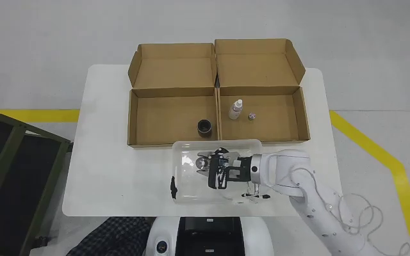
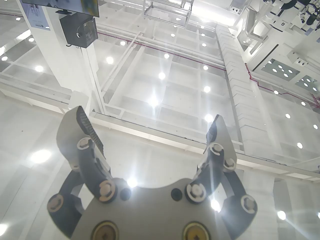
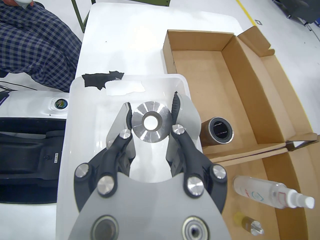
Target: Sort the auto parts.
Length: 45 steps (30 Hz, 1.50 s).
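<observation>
Right gripper [image 3: 151, 111] is over the translucent white plastic bin [image 3: 75, 96], its fingers about half closed against opposite edges of a shiny silver metal disc [image 3: 162, 116]. The disc is flat and round, with a plain centre hole and faint radial facets on its face. Both pads look to be touching it. Can't tell from here whether it's off the bin floor. In the top view the same gripper [image 1: 214, 169] is over mid-bin [image 1: 182, 147], at the table's near edge.

Left gripper [image 2: 148, 113] points up at the ceiling, fingers spread wide with nothing between them.

A torn strip of black tape [image 3: 100, 79] is stuck on the bin rim.

Behind the bin are two open brown cardboard boxes side by side, lids folded back:
- The left cardboard box [image 1: 144, 121] holds a short black cylindrical sleeve [image 1: 205, 127] standing on end near its front wall, just beside the bin [image 3: 217, 132].
- The right cardboard box [image 1: 288, 118] holds a clear plastic spray bottle with a white nozzle [image 1: 236, 109] standing upright, and next to it a small metal fitting [image 1: 252, 116] [image 3: 252, 226].

Everything sits on a white rounded-corner table [image 1: 102, 160]. The floor is grey with yellow line tape [image 1: 38, 115], and there's a dark green metal rack [image 1: 25, 173] off the table's left side. Overhead is a white gridded ceiling with round spot lights [image 2: 162, 75].
</observation>
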Each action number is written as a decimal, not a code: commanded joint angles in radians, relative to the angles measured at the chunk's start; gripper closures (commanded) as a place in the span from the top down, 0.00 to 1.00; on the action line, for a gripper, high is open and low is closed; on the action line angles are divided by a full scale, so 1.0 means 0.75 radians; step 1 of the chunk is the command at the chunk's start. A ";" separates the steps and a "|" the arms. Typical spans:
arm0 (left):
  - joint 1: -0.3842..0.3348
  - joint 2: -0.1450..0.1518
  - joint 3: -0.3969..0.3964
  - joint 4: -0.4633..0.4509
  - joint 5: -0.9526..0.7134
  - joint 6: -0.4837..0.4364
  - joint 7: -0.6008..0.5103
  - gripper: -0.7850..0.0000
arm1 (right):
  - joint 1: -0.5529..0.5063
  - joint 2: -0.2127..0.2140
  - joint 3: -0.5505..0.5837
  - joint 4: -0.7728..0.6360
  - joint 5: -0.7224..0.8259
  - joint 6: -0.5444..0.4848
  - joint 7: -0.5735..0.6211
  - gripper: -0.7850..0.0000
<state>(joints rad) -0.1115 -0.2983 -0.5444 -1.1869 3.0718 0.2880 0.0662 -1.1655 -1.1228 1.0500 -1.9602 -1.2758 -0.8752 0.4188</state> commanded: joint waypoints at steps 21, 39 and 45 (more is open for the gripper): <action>0.000 0.000 0.000 0.000 0.000 0.000 0.000 1.00 | -0.010 0.037 0.173 -0.196 0.231 0.016 0.037 0.00; 0.000 0.000 0.000 0.000 0.000 0.000 0.000 1.00 | 0.027 0.047 0.158 -0.185 0.262 0.028 0.018 0.00; 0.000 0.000 0.000 0.000 0.000 0.000 0.000 1.00 | 0.072 0.040 0.088 -0.110 0.241 0.068 0.039 0.00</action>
<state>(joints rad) -0.1115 -0.2983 -0.5444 -1.1869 3.0718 0.2880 0.0662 -1.1187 -1.0917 1.1264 -2.0549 -1.0942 -0.8293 0.4479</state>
